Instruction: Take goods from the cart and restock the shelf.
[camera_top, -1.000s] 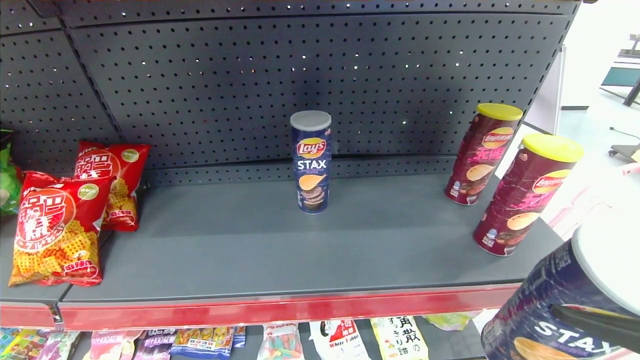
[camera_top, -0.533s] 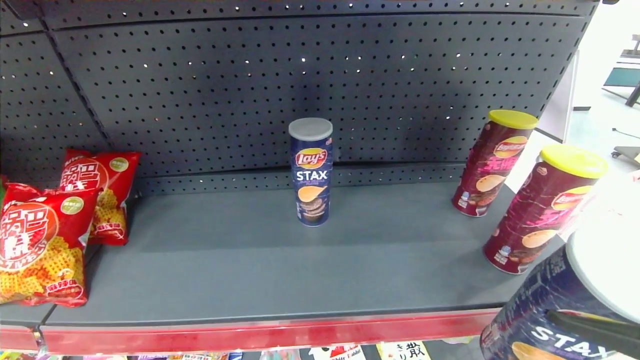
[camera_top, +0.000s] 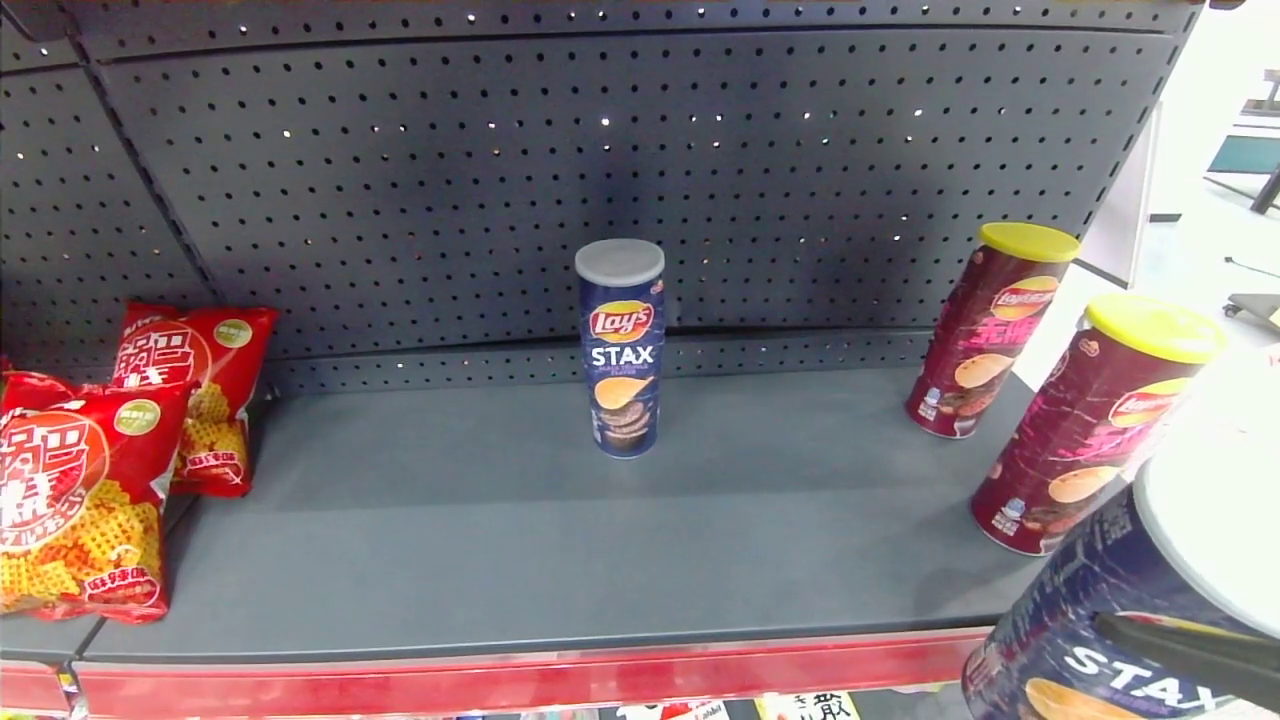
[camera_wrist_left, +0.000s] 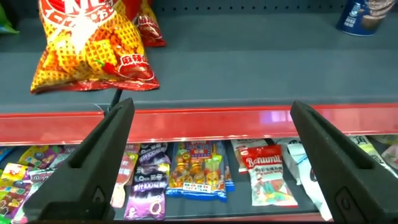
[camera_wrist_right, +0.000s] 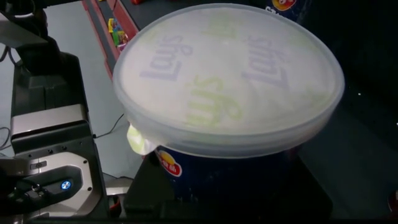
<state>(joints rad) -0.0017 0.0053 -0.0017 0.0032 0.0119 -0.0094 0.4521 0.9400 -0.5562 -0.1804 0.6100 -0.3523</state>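
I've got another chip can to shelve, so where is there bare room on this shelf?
Widest bare patch: the shelf deck between the red snack bags and the standing blue can, out to the front edge. A narrower one lies between that can and the two maroon cans. Crowded: right end, around the maroon cans and the held blue can.

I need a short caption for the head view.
Right gripper holds a white-lidded blue chip can before a grey shelf bearing another blue can and two maroon cans.

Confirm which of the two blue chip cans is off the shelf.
The blue can at the head view's lower right, tilted and gripped by the right gripper. The other blue can stands upright on the shelf by the pegboard.
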